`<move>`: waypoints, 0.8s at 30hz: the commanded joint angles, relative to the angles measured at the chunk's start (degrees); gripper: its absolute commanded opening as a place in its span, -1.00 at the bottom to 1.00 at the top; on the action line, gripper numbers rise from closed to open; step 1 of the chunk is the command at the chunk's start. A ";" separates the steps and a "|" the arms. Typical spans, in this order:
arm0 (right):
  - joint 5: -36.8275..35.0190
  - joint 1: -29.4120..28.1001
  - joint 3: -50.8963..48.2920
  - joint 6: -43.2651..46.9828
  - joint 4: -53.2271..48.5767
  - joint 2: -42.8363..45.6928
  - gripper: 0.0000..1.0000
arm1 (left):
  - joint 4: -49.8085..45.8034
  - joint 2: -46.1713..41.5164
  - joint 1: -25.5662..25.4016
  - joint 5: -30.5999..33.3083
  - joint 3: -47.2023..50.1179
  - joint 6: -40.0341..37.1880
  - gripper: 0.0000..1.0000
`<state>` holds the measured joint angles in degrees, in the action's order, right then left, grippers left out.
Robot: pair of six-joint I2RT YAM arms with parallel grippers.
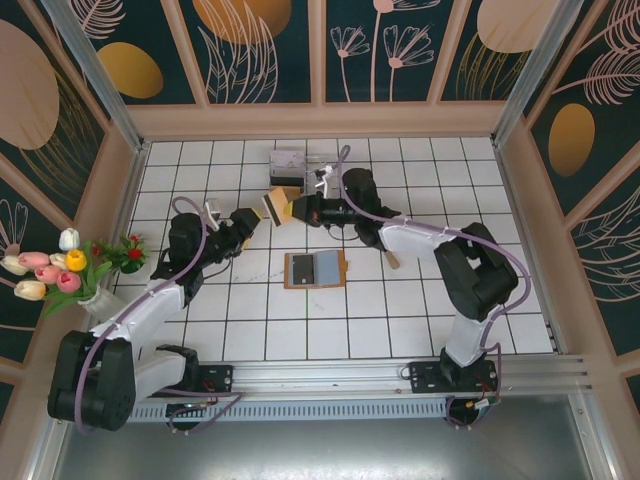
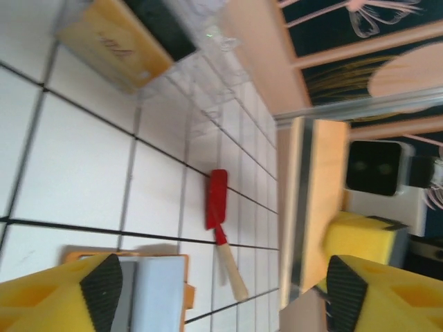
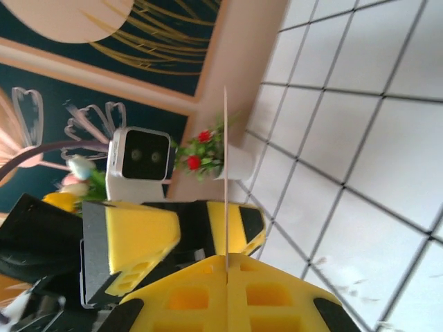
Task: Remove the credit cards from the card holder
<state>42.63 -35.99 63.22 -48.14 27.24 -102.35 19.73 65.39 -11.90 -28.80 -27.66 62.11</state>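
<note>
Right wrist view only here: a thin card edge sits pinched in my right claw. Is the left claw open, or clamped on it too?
Observer: Open. The left wrist view shows the left claw with its jaws spread wide.
Operator: Where is the card holder?
Observer: In the top view the card holder lies open on the tiles, nearer the arm bases than the card.
Operator: Anything lying near it?
Observer: A red spatula with a wooden handle lies on the tiles beside it, not touching it.
</note>
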 commanded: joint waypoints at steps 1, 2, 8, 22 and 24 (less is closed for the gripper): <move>-5.32 1.48 4.57 15.33 -12.30 4.07 -1.00 | -10.24 -1.46 0.24 5.11 -1.61 -7.84 0.73; -6.80 1.76 5.68 18.43 -14.83 4.33 -1.00 | -11.60 -1.62 0.22 5.93 -1.60 -8.70 0.78; -13.93 3.89 12.09 36.23 -25.15 5.08 -1.00 | -19.68 -2.88 0.25 13.13 -2.02 -14.44 0.97; -10.05 7.78 24.18 71.32 -36.06 -0.43 -1.00 | -28.16 0.53 0.26 20.72 -7.49 -19.78 0.97; -8.94 7.61 26.51 76.62 -38.99 -2.20 -1.00 | -28.26 1.57 0.22 20.33 -7.91 -20.04 0.97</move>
<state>30.39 -27.97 86.15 15.79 -6.17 -102.15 -6.35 65.63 -11.90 -9.54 -33.93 43.99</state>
